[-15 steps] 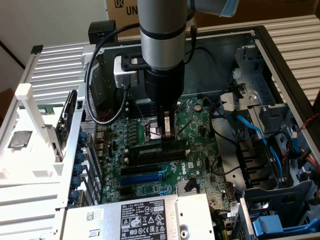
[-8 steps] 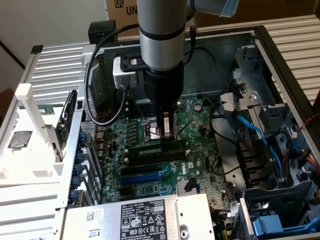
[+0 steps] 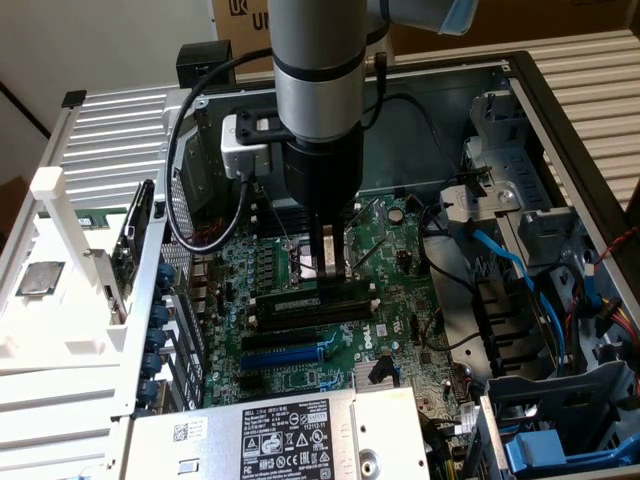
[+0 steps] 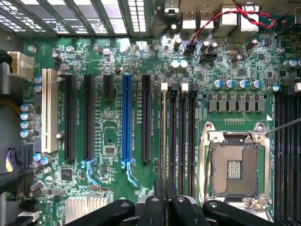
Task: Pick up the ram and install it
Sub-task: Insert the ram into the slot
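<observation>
we see the gripper [image 3: 328, 272] hanging straight down from the arm into the open computer case [image 3: 560, 130], low over the motherboard [image 3: 395, 250]. its two dark fingers [image 4: 160, 200] stand nearly together, clamped on the ram [image 3: 305, 301] at about the middle of its length.

in the exterior view the ram is a long, narrow stick lying crosswise under the fingertips. it is dark along its face, with a pale label strip near the middle and a hint of green board at the edge. it sits right at the bank of memory slots [image 3: 310, 312], between the cpu socket [image 3: 305, 262] behind it and the blue expansion slot [image 3: 290, 352] in front.

in the wrist view we look down on the ram [image 4: 163, 141] edge-on, so it shows as a thin, straight line running out from between the fingertips of the gripper [image 4: 165, 197]. that line falls along the outermost of the four memory slots [image 4: 182, 136], the one farthest from the cpu socket [image 4: 234, 169] and nearest a black expansion slot [image 4: 146, 117]. the blue expansion slot [image 4: 127, 122] lies one row further over. a white latch [image 4: 163, 86] shows at the far end of the line. we cannot tell whether the stick is pressed home in the slot or only resting on it.
</observation>
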Available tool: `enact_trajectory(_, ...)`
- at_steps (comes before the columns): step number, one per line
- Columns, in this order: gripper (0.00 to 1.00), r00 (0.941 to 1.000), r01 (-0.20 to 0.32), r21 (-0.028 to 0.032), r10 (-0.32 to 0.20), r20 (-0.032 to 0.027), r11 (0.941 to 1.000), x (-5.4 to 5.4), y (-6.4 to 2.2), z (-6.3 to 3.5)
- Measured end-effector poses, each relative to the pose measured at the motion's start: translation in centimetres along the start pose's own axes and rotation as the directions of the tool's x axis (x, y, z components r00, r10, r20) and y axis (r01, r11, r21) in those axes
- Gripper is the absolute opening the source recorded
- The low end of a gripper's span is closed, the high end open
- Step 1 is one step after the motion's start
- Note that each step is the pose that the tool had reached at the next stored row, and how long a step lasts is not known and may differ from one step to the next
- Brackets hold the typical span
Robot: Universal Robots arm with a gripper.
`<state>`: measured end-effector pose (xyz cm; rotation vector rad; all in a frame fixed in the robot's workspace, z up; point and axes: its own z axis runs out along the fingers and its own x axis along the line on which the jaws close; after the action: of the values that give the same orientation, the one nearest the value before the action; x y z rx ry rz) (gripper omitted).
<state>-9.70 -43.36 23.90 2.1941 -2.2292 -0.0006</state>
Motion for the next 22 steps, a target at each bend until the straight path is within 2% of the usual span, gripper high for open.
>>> enact_trajectory(3, 0.12, 1.0000, 0.000, 0.0019, 0.000, -0.0031, 1.0000, -0.01, 0.02, 0.01)
enact_trajectory(15, 0.12, 0.9999, 0.000, 0.0022, 0.000, -0.0116, 1.0000, -0.24, 0.01, 0.01)
enact_trajectory(22, 0.12, 0.9998, 0.000, 0.0019, 0.000, -0.0191, 1.0000, -0.29, -0.10, 0.01)
